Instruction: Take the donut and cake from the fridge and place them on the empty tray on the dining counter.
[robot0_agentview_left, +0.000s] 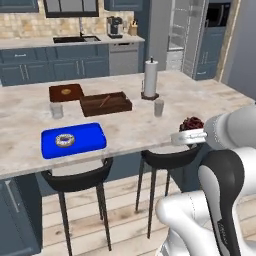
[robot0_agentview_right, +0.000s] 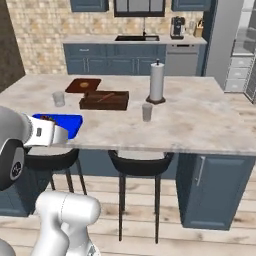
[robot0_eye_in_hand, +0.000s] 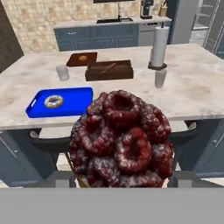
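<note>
While my gripper (robot0_eye_in_hand: 118, 181) stands wide around the cake (robot0_eye_in_hand: 122, 140), gripping it short of the dining counter's (robot0_agentview_left: 130, 130) near edge, I see the donut (robot0_agentview_left: 65, 140) lying on the tray (robot0_agentview_left: 90, 135) by that edge.

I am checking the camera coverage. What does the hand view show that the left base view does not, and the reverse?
Hand view alone: the cake from close up, its dark red rings of topping plain, held between the gripper fingers, which are wide apart around it.

Left base view alone: the robot's white arm.

Both: the donut lying on the blue tray, the dark wooden tray, the brown board, the paper towel roll and two cups.
</note>
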